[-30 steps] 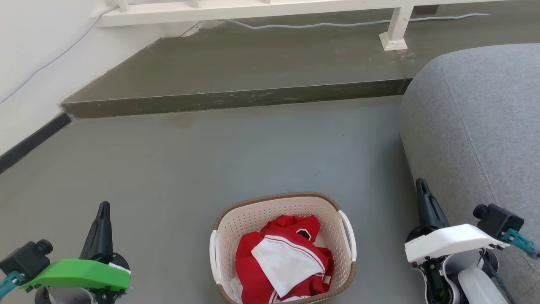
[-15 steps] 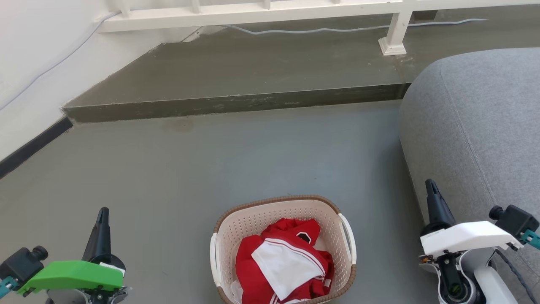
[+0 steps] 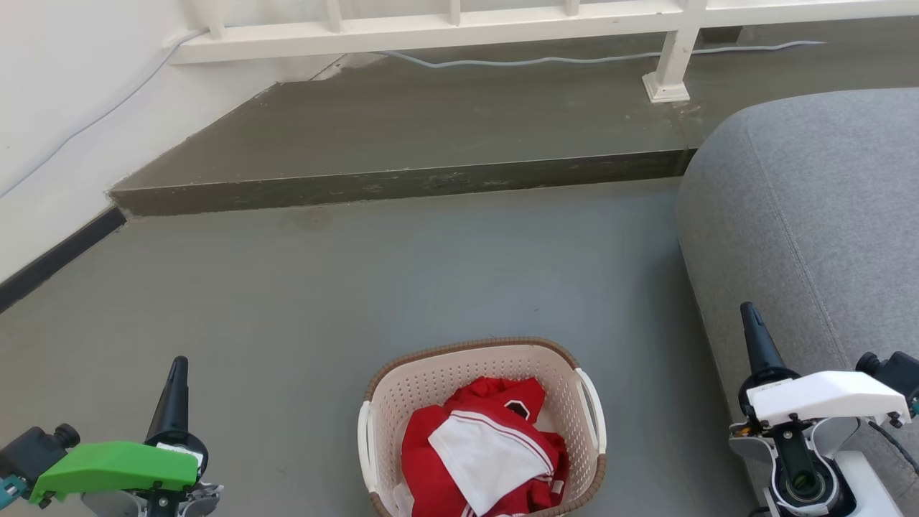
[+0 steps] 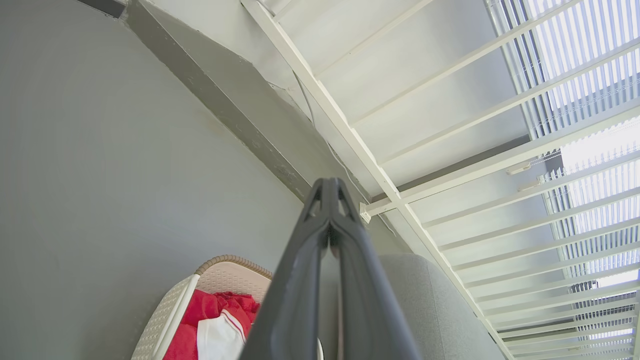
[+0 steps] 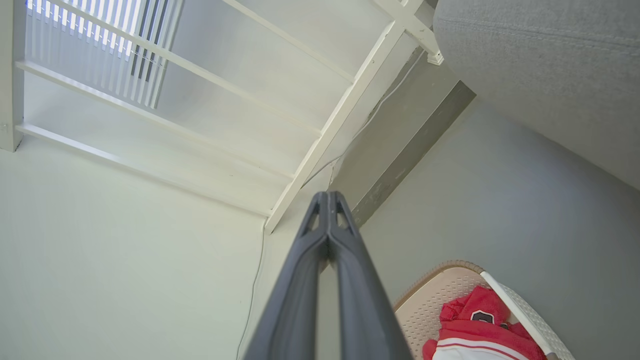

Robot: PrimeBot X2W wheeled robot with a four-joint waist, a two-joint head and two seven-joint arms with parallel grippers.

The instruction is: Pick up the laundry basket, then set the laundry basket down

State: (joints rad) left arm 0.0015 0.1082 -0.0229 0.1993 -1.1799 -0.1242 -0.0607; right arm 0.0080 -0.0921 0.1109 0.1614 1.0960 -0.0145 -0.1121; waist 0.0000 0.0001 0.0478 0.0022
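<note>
Floor: grey and smooth; cut off by the head view's lower and left edges.
Grey cushion: rounded upholstered mass at 3 o'clock in the head view; its right side runs out of the picture, so its full form cannot be told.
Raised step: darker platform at 12 o'clock.
White railing: stands on the step; its upper part is cut off in the head view.
Laundry basket: rests on the floor at 6 o'clock in the head view, near edge cut off by the bottom border. It lies between the two grippers and apart from both. It sits at 7 o'clock in the left wrist view, partly behind the fingers, and at 5 o'clock in the right wrist view.
Red and white garment: crumpled inside the basket; its lower folds are cut off.
Left gripper: at 8 o'clock in the head view, at the basket's 9 o'clock side; jaws pressed together on nothing.
Right gripper: at 4 o'clock, beside the cushion, at the basket's 3 o'clock side; jaws pressed together on nothing.
Cable: thin grey line along the step below the railing.
</note>
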